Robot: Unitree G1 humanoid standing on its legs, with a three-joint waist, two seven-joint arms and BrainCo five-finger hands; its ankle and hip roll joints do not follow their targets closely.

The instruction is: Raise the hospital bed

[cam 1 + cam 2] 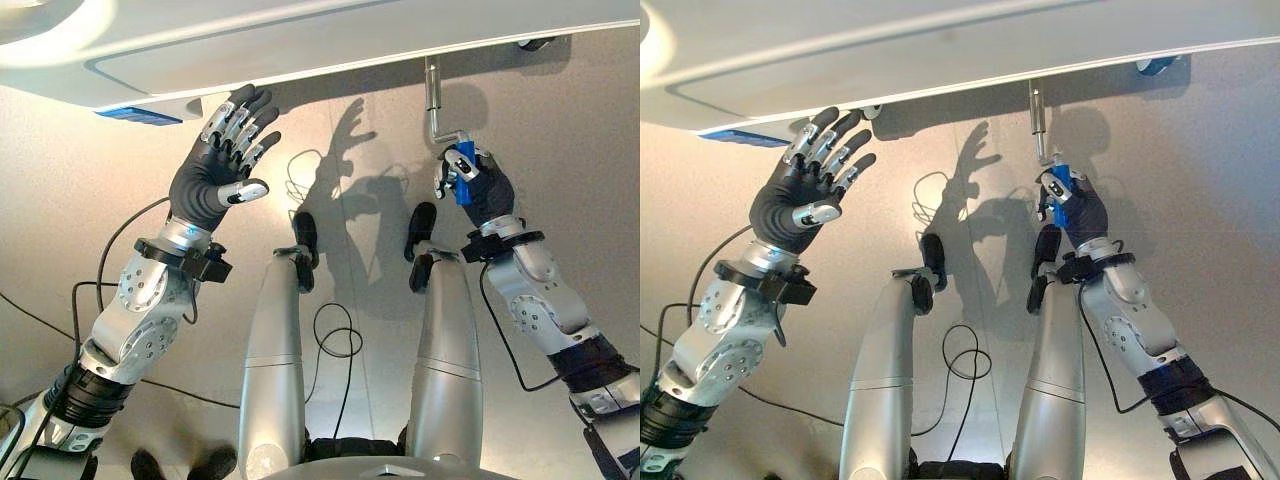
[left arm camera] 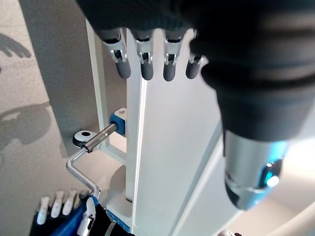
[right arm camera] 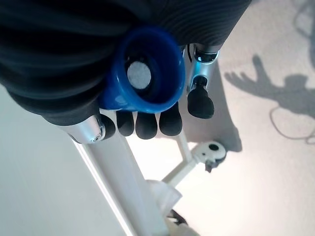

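Closest to us is our right hand (image 3: 74, 64), its fingers curled round the blue handle (image 3: 145, 69) of the bed's crank (image 1: 436, 105); in the right wrist view the open end of that blue grip faces the camera, with the dark fingertips wrapped under it. From the head views we see the same hand (image 1: 470, 180) raised to the right, gripping the blue grip at the lower end of the bent silver crank, whose shaft runs up to the underside edge of the hospital bed (image 1: 330, 40). That white bed frame spans the top of the scene above both our arms. Our left hand (image 1: 222, 160) is lifted on the left side, fingers spread and straight, holding nothing, its fingertips close under the bed's edge beside a blue fitting (image 1: 140, 115). In the left wrist view those fingers (image 2: 145, 54) hang relaxed before the white frame, with the crank (image 2: 88, 152) beyond them
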